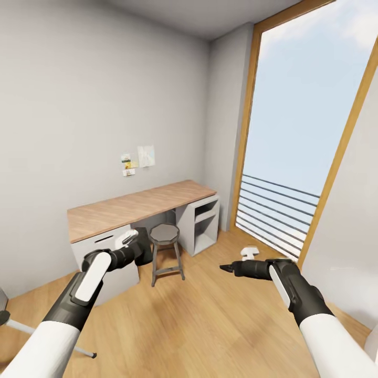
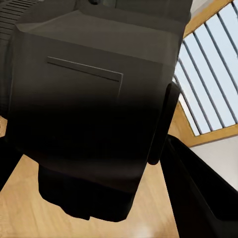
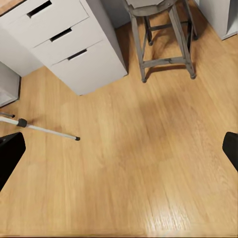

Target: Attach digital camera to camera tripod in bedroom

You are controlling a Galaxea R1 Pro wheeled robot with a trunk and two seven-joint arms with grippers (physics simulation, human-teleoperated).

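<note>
The digital camera (image 2: 89, 109), a matte-black box, looms close in the left wrist view, held between dark fingers (image 2: 198, 188). In the head view my left gripper (image 1: 138, 248) is raised in front of the desk, shut on that dark body. My right gripper (image 1: 227, 268) hovers over the wood floor at mid-right, open, with its fingers (image 3: 10, 153) spread wide apart and nothing between them. One silver-white leg of the camera tripod (image 1: 31, 331) with a black foot lies low at the left edge; that tripod leg (image 3: 47, 130) also shows over the planks. The tripod's head is out of view.
A wood-topped desk (image 1: 136, 205) with white drawers (image 3: 64, 44) stands against the grey wall, a round stool (image 1: 165, 234) in front of it. A tall window with a railing (image 1: 278, 220) is at the right. A small white piece is part of my right wrist.
</note>
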